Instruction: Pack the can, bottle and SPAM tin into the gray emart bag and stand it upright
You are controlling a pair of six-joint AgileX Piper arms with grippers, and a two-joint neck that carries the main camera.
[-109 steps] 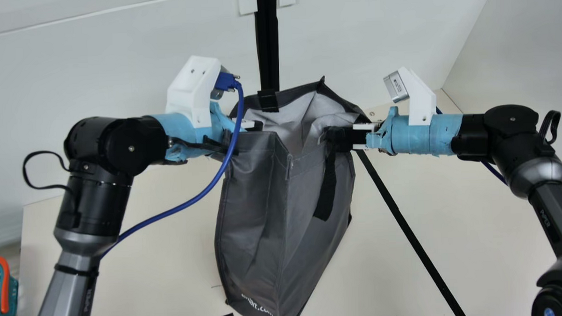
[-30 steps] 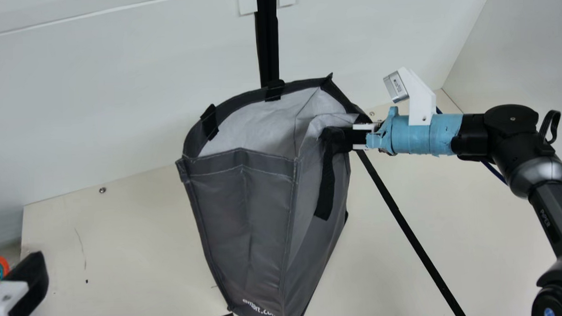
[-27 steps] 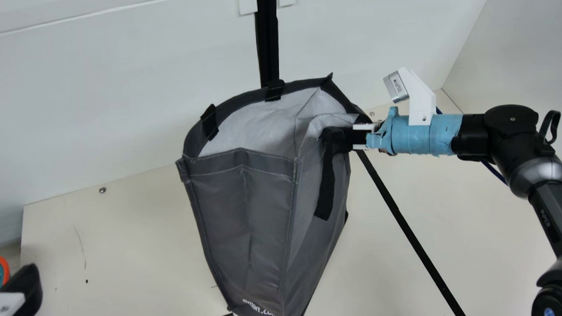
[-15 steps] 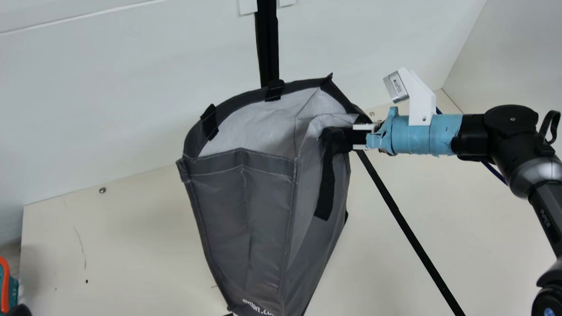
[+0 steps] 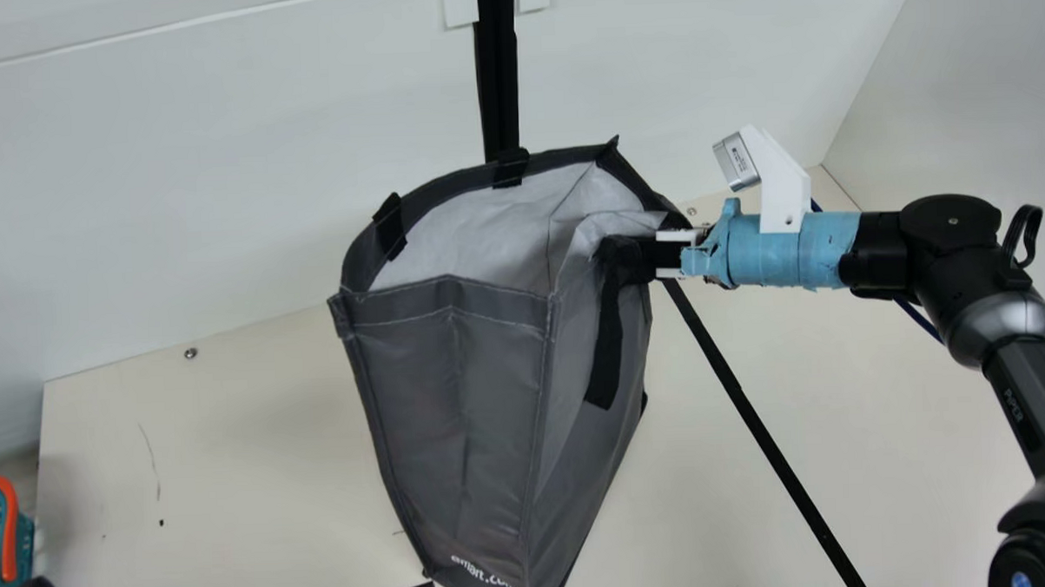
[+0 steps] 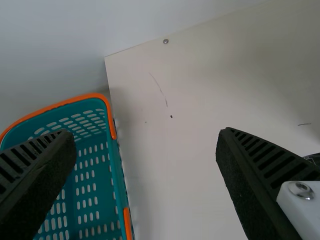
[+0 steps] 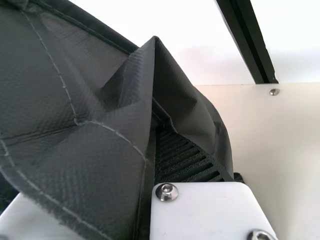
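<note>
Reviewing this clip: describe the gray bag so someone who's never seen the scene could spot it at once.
In the main view, find the cream table, then its middle, where the right gripper pinches a rim. That is the bag: soft cloth, open mouth, pale lining. Its solid gray sides set it apart from the teal, slotted basket at the view's left edge.

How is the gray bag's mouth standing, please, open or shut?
Open: the gray bag has its rim spread, showing pale lining inside.
</note>
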